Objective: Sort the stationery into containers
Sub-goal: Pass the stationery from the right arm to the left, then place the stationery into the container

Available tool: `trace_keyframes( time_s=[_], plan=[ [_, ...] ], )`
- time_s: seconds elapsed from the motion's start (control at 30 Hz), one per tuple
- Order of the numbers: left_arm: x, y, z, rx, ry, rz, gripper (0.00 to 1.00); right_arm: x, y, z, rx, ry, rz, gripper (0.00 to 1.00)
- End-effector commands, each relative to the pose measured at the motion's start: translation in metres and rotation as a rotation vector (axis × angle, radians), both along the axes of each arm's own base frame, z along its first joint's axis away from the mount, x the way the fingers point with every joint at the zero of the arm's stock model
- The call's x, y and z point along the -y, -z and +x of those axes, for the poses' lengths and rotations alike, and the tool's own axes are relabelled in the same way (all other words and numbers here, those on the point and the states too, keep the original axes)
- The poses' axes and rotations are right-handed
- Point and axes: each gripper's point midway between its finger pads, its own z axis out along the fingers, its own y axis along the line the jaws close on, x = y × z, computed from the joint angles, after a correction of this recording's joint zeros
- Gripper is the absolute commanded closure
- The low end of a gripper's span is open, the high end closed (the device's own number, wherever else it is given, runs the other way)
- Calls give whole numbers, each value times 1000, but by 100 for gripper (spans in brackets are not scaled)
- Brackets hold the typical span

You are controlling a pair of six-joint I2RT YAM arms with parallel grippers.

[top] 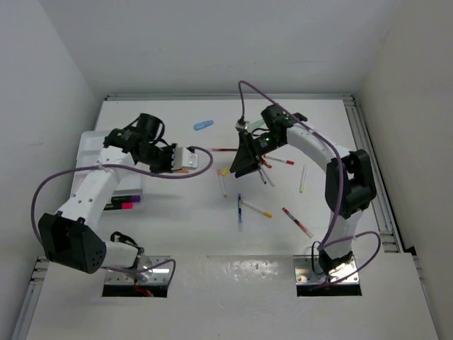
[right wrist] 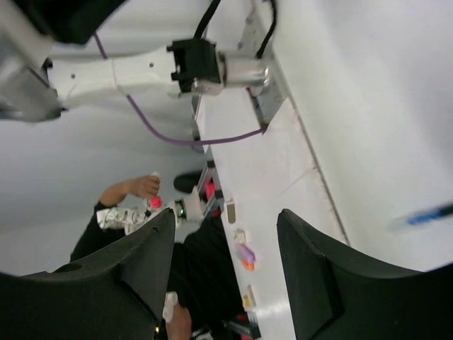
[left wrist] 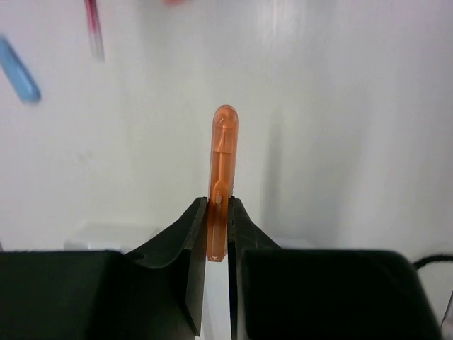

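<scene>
The left hand (left wrist: 217, 212) is clamped on an orange highlighter (left wrist: 223, 177), whose rounded end sticks out past the fingertips. In the top view this hand hangs just beside the right edge of the tray (top: 90, 145), which holds a few dark and pink items at its near end. The right hand (right wrist: 226, 221) has its fingers apart with nothing between them, above a cluster of pens (top: 283, 161) mid-table (top: 177, 234). A blue highlighter (top: 203, 125) lies farther back.
</scene>
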Motion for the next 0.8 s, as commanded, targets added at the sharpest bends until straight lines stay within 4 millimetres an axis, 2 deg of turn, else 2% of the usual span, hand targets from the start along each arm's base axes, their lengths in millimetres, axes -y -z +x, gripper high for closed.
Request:
trace_keyframes(
  time_s=[0.0,0.07,0.1,0.13,0.17,0.23,0.27,0.37,0.53,0.77],
  plan=[
    [-58,-6,10,59,-18,116,98,23,-6,11,37,47,13,41],
    [-86,3,14,31,-49,164,100,31,-3,15,41,61,3,41],
    [-113,1,20,41,-89,186,100,34,-1,15,38,64,-4,41],
    [-122,8,21,13,-93,196,100,36,0,15,30,65,-9,41],
    [-144,13,25,-8,-110,216,100,38,3,15,40,61,-12,41],
    [-168,20,26,-30,-123,256,100,41,6,12,28,61,-22,41],
    [-187,21,28,-27,-135,277,100,42,8,12,33,57,-28,41],
    [-220,33,29,-46,-139,317,100,45,13,9,21,59,-44,41],
    [-258,52,27,-56,-140,364,100,46,18,6,10,61,-62,42],
    [-295,83,27,-56,-131,444,100,49,23,3,15,60,-94,42]
  ],
)
